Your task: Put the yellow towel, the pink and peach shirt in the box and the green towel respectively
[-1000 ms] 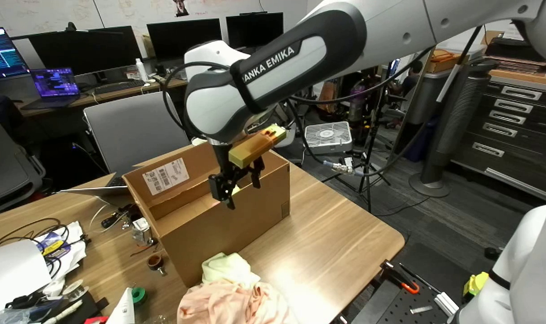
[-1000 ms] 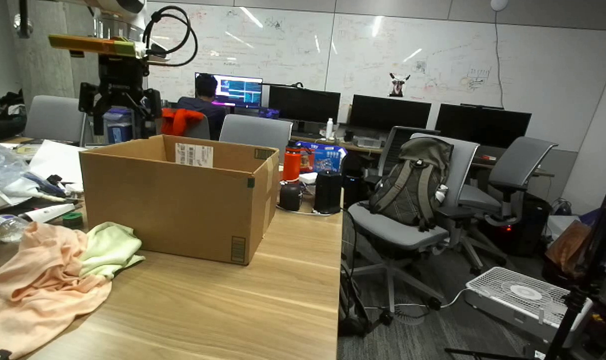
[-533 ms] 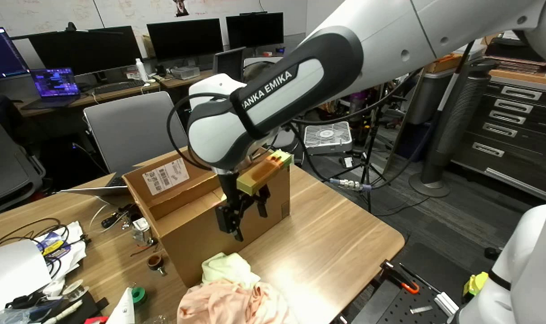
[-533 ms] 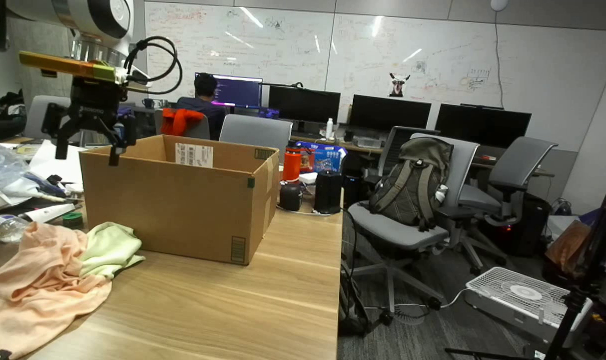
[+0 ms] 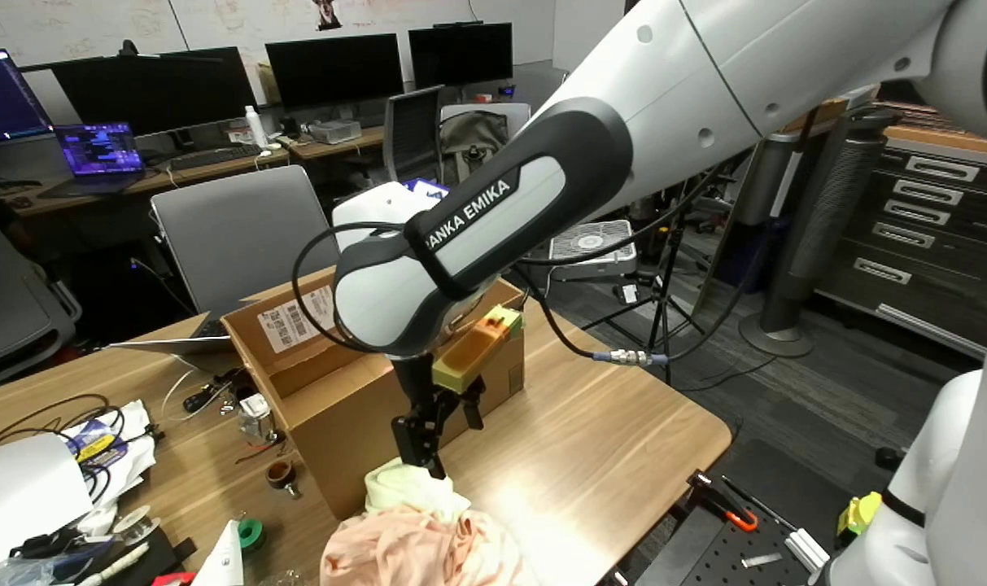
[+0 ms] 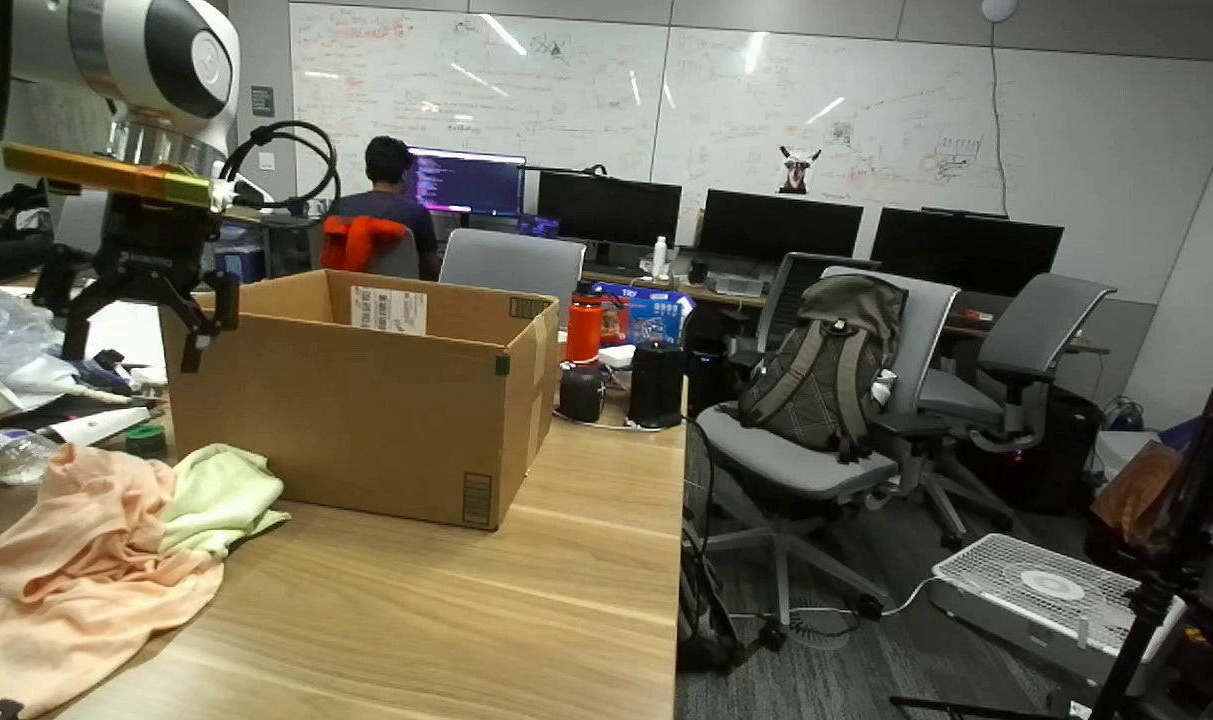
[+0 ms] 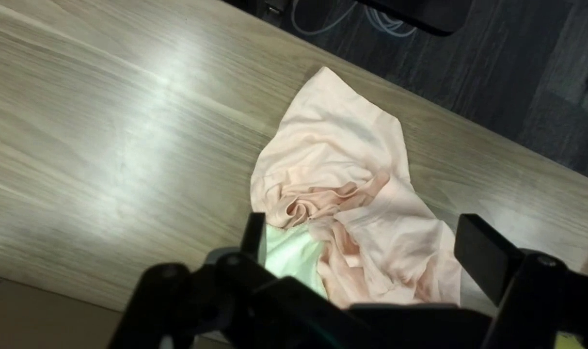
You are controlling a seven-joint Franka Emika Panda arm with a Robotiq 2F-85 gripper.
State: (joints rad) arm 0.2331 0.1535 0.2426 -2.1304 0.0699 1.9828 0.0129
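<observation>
A peach shirt (image 5: 412, 549) lies crumpled on the table in front of the box, and shows in full folds in the wrist view (image 7: 332, 135). A pale yellow-green towel (image 6: 221, 495) lies against it, partly under the shirt and close to the box wall; it looks light green in the wrist view (image 7: 291, 257). The cardboard box (image 5: 355, 439) stands open behind the cloths. My gripper (image 7: 364, 237) is open and empty above the cloths, beside the box's near wall in both exterior views (image 5: 455, 446) (image 6: 132, 355). No separate yellow towel shows; the box's inside is mostly hidden.
The box's near wall (image 6: 346, 410) rises right beside my gripper. Cables, papers and small parts crowd the table's left in an exterior view, with a green tape roll (image 5: 251, 534) near the shirt. An orange bottle (image 6: 584, 325) and a black speaker (image 6: 656, 385) stand past the box.
My gripper has come down from above the box's near edge, outside the box, to over the towel and shirt, staying open. The cloths and box have not moved.
</observation>
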